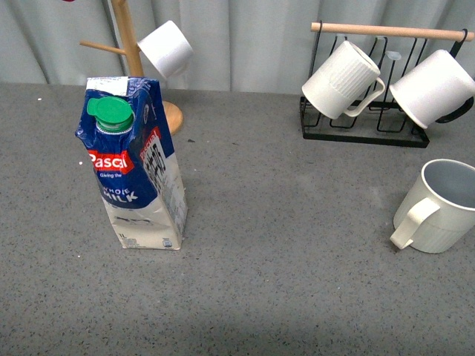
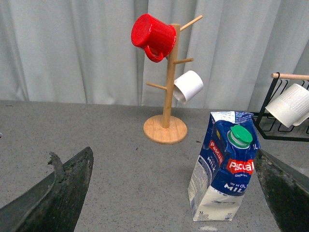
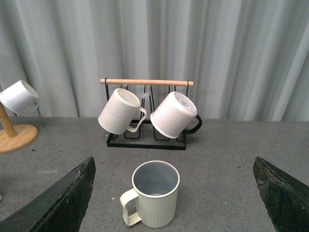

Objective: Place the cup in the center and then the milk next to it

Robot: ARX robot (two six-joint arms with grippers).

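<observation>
The cup (image 1: 443,208) is a cream smooth mug standing upright at the table's right edge, handle toward the middle; the right wrist view shows the cup (image 3: 153,195) with a pale grey inside. My right gripper (image 3: 176,200) is open, its dark fingers (image 3: 58,205) wide on either side of the mug, short of it. The milk (image 1: 136,165), a blue and white carton with a green cap, stands upright left of the bare center (image 1: 289,222). In the left wrist view the milk (image 2: 224,168) sits between my open left gripper (image 2: 174,193), near one finger. Neither arm shows in the front view.
A black wire rack (image 1: 364,127) with a wooden bar holds a ribbed mug (image 1: 343,79) and a smooth white mug (image 1: 433,87) at the back right. A wooden mug tree (image 2: 166,96) at the back left carries a red mug (image 2: 153,36) and a white mug (image 1: 166,49). Curtains close the back.
</observation>
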